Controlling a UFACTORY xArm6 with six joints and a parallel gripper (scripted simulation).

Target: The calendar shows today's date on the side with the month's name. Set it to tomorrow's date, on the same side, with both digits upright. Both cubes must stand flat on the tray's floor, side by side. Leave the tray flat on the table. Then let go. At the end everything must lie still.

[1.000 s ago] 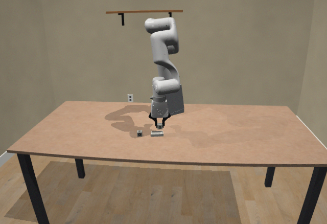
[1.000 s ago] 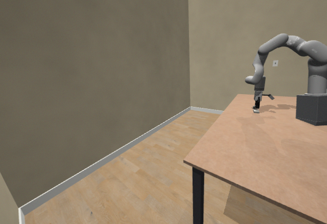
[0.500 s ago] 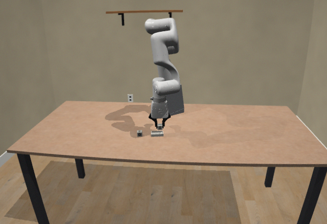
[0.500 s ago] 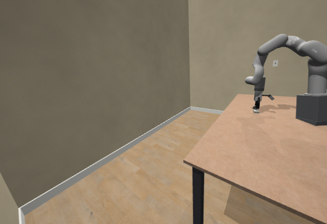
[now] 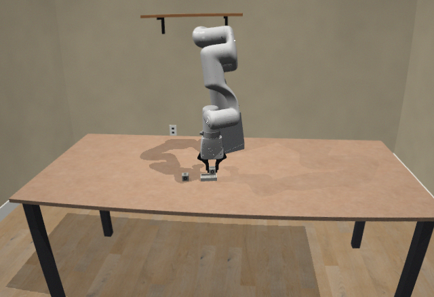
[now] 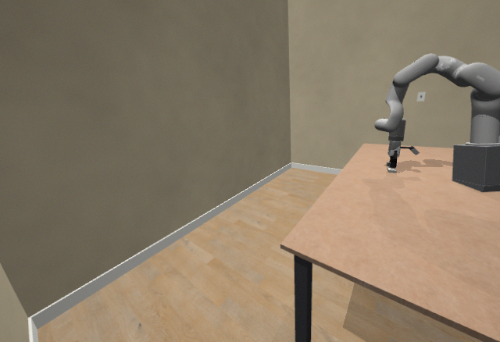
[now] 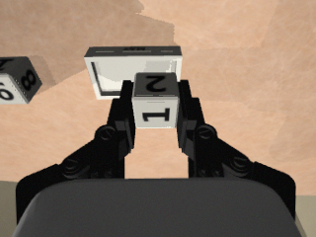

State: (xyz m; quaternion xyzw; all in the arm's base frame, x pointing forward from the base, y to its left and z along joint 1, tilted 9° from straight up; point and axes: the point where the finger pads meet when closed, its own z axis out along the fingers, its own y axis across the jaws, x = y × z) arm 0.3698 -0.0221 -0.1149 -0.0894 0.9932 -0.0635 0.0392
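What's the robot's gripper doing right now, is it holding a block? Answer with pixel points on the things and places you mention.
Gripper [image 5: 212,170] [image 7: 155,95]: closed on the cube showing 1 and 2 [image 5: 211,171] [image 7: 155,111].

The arm [image 5: 213,66] [image 6: 416,69] is pale grey, nearly white where light falls on it, with smooth, rounded tubular segments and bulging joints; small dark specks dot its shell; a dark collar rings the wrist above a light grey, tapered housing [image 5: 211,147]; the jaws [image 5: 212,170] [image 6: 392,166] are black and angular, their linkages pinned by round, slotted screws [image 7: 206,131]; a dark grey, straight-sided base block [image 5: 239,138] [image 6: 467,165] carries the whole body.
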